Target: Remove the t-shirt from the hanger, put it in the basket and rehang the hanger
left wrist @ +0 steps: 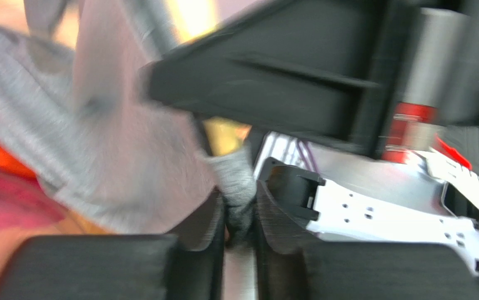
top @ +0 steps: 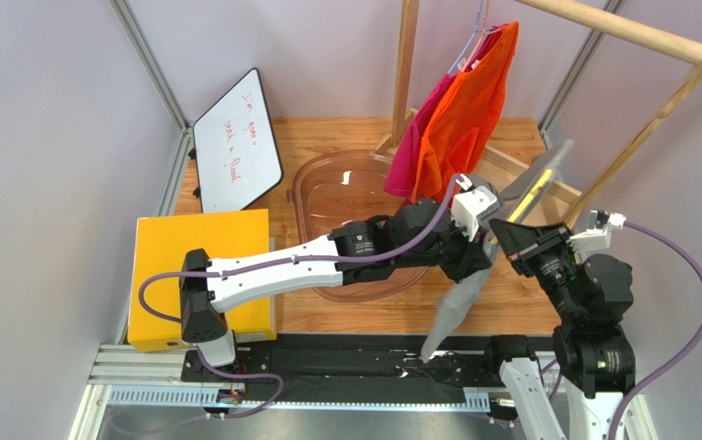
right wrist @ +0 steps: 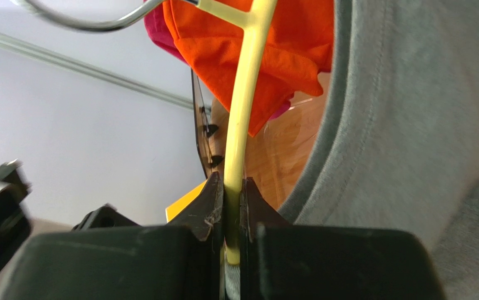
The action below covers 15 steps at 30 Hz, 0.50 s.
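My right end effector (right wrist: 232, 194) clamped the yellow hanger (right wrist: 243, 112). Just beside it, my left end effector (left wrist: 238, 215) pinched the grey t-shirt (left wrist: 129, 162). Beyond both, cloth draped the hanger's far end: half-peeled, I judged, not yet free.

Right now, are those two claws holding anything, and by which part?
Yes. The right gripper pinches the yellow hanger by one thin bar; the left gripper pinches a bunched fold of the grey t-shirt.

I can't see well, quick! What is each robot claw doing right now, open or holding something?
Left gripper: closed, pinching the grey t-shirt.
Right gripper: closed on the yellow hanger.
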Each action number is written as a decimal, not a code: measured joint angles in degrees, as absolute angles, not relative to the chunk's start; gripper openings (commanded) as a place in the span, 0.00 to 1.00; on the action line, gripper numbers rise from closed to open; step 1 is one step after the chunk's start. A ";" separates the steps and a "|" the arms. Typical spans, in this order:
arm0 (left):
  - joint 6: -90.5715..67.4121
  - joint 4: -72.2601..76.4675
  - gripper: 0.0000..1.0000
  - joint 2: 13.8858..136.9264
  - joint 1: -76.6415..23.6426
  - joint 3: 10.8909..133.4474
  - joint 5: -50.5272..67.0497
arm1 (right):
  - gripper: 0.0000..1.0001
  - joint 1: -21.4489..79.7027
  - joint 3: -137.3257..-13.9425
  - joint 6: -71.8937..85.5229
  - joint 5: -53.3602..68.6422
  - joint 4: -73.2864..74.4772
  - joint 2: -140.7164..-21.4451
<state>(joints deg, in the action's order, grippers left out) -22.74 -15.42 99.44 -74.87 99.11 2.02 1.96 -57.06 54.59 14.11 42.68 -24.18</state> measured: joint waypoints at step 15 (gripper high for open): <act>-24.86 -19.03 0.00 96.88 -73.45 94.24 -0.86 | 0.53 1.83 -62.30 48.29 10.98 46.26 -23.66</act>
<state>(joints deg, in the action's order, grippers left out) -24.86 -19.03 96.88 -73.45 94.24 -0.86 1.83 -62.30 48.29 10.98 46.26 -23.66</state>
